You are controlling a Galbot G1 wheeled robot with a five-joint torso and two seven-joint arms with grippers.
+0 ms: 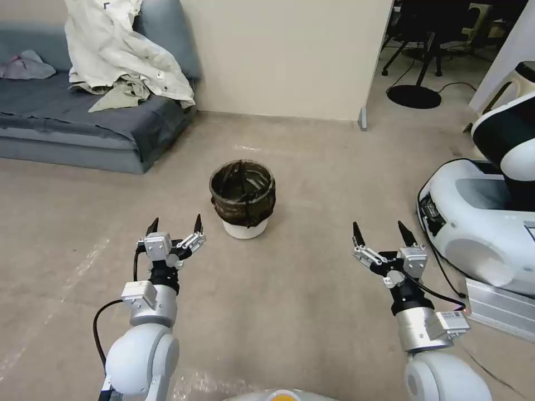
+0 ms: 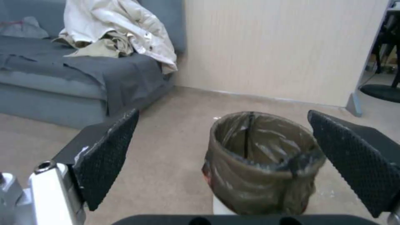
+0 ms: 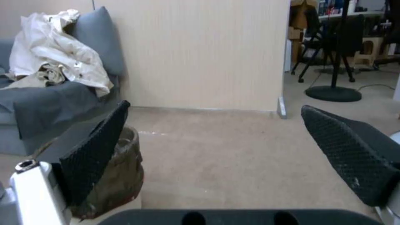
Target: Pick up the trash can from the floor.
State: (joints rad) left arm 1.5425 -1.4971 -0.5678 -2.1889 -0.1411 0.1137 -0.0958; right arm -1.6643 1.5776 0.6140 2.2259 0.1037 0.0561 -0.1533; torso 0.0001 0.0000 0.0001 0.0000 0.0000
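Observation:
The trash can (image 1: pixel 243 198) stands upright on the floor (image 1: pixel 312 184), a small round white bin with a dark bag folded over its rim. My left gripper (image 1: pixel 174 225) hangs open just to the can's near left, apart from it. In the left wrist view the trash can (image 2: pixel 262 162) sits ahead between the open black fingers (image 2: pixel 106 156). My right gripper (image 1: pixel 383 232) is open farther right, with bare floor in front of it. The right wrist view has the trash can (image 3: pixel 121 175) partly hidden behind one finger.
A grey sofa (image 1: pixel 83 120) with a heaped pale coat (image 1: pixel 120 50) stands at the back left. A beige wall (image 1: pixel 290 55) runs behind the can. Another white robot base (image 1: pixel 485 223) with cables sits at the right. Chair legs and a round stand base (image 1: pixel 413 96) lie beyond.

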